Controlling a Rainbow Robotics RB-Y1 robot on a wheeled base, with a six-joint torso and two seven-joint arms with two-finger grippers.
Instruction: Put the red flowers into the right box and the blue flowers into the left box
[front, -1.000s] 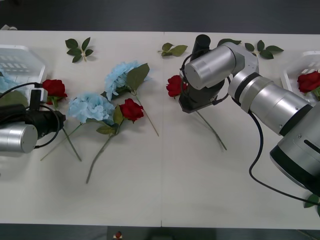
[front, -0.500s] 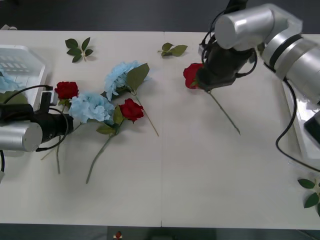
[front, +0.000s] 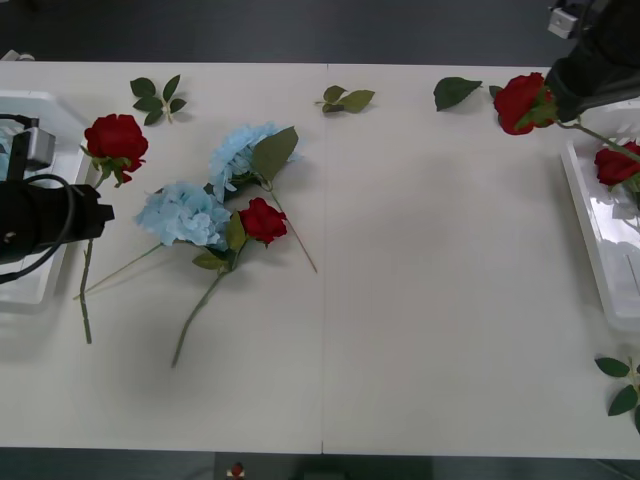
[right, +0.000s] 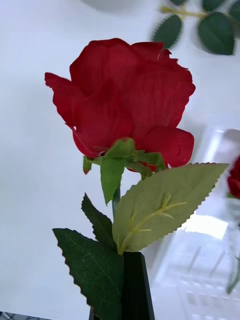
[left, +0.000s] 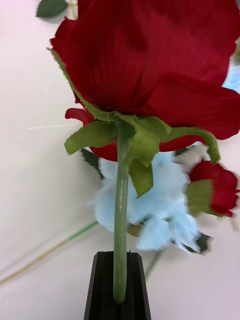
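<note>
1. Two roses are up in the air, one in each gripper.
2. Right gripper (front: 590, 75) has its jaws pinching a rose (front: 522, 100) by the stem, near the right box (front: 590, 215). It should go over the box, then let go low.
3. Left gripper (front: 45, 215) pinches another rose (front: 116, 138) beside the left box (front: 40, 285). That rose belongs far across the table (front: 400, 300).
4. Blue flowers (front: 185, 213) lie waiting.

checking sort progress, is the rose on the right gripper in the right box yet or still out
Out. The right gripper is shut on the rose, whose bloom hangs over the table beside the right box.
</note>
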